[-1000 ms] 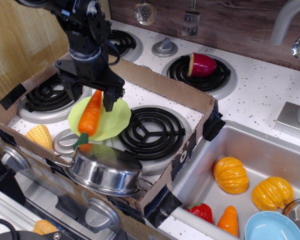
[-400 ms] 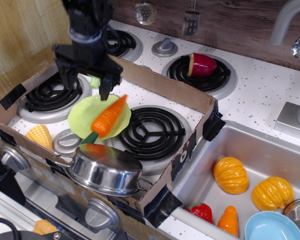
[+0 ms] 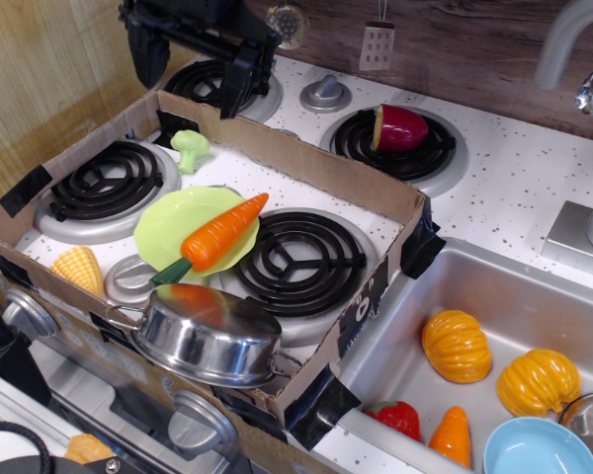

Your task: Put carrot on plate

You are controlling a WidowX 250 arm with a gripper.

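The long orange carrot (image 3: 218, 235) lies slantwise across the lime-green plate (image 3: 168, 224), its green stem end pointing down-left over the plate's near rim and its tip over the right rim. The plate rests inside the cardboard box, between the two front burners. My black gripper (image 3: 196, 61) is high at the top left, well above and behind the plate. Its two fingers (image 3: 243, 84) hang down spread wide apart with nothing between them.
A steel pot (image 3: 210, 334) stands at the box's front edge, just below the plate. Corn (image 3: 80, 269) lies front left and broccoli (image 3: 190, 148) at the back of the cardboard box (image 3: 306, 148). A purple vegetable (image 3: 399, 128) is on the rear burner. The sink holds pumpkins (image 3: 456, 346) and a blue bowl (image 3: 540, 449).
My gripper let go of the carrot, which tipped over to lie flat across the plate. The gripper then rose and moved back away from the plate, open.
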